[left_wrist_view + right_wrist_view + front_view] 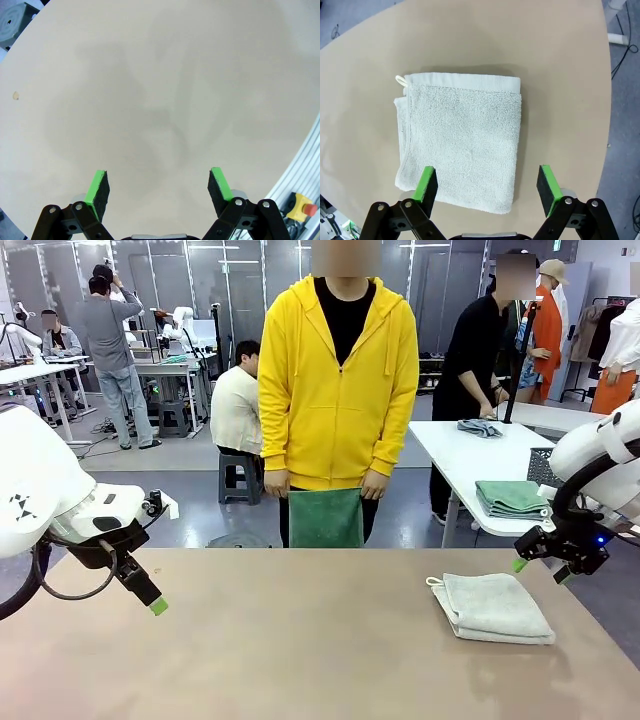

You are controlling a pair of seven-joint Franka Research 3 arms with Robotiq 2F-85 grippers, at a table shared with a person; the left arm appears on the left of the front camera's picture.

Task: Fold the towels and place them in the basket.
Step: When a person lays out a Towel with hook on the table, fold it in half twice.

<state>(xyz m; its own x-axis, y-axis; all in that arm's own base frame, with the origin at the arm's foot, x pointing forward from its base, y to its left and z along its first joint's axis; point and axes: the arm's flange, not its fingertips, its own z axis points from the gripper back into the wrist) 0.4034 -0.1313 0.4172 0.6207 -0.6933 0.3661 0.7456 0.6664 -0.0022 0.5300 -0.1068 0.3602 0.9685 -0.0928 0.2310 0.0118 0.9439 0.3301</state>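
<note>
left tool (158, 173) wide open, empty, over counter (160, 75). right tool (487, 170) wide open above folded grey towel (460, 132), apparently clear of it. person (338, 380) holds green towel (326, 518).

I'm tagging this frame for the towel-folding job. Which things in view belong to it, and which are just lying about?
Belongs to the job:
folded pale towel on the table
green towel held by the person

Just lying about:
stack of green towels on the white table behind
grey cloth on that same table
</note>
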